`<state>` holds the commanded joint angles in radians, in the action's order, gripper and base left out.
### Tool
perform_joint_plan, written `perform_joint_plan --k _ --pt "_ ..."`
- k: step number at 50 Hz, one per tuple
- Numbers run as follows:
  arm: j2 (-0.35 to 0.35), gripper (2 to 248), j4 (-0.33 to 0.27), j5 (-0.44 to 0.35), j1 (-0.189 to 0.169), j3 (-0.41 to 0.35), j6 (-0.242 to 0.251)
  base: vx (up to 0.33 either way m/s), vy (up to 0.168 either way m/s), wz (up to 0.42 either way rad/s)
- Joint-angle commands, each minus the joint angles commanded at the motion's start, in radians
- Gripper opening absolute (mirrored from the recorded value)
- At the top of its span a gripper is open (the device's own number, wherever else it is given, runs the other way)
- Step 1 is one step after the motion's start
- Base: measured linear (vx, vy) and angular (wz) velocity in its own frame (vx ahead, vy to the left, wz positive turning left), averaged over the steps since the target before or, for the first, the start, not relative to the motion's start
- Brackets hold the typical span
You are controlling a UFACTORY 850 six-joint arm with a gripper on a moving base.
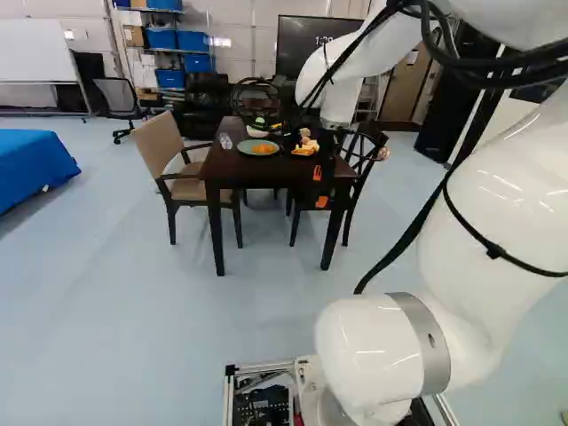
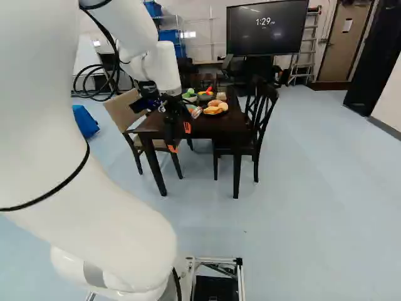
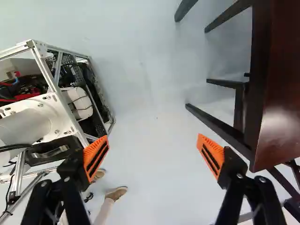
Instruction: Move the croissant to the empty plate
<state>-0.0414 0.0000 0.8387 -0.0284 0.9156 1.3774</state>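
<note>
Black gripper (image 2: 180,138) hanging with its fingers spread wide apart near the dark wooden table's (image 2: 210,130) edge, croissant (image 2: 213,110) apparently lying among breads on a black plate (image 2: 217,115), teal plate (image 1: 242,148) holding something orange

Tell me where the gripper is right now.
In the wrist view, the gripper, its fingers apart, hangs over the floor, between the robot's own base on one side and the dark table on the other.

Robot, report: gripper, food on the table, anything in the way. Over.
Gripper open, nothing gripped. Bread on the table; croissant can't be singled out. Person's foot beside the base; caution if driving.
</note>
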Motion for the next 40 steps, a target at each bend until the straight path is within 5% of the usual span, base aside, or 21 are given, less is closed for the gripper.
perform_joint_plan --k 40 --pt "0.000 247 0.000 0.000 0.000 0.000 0.000 -0.080 -0.002 0.005"
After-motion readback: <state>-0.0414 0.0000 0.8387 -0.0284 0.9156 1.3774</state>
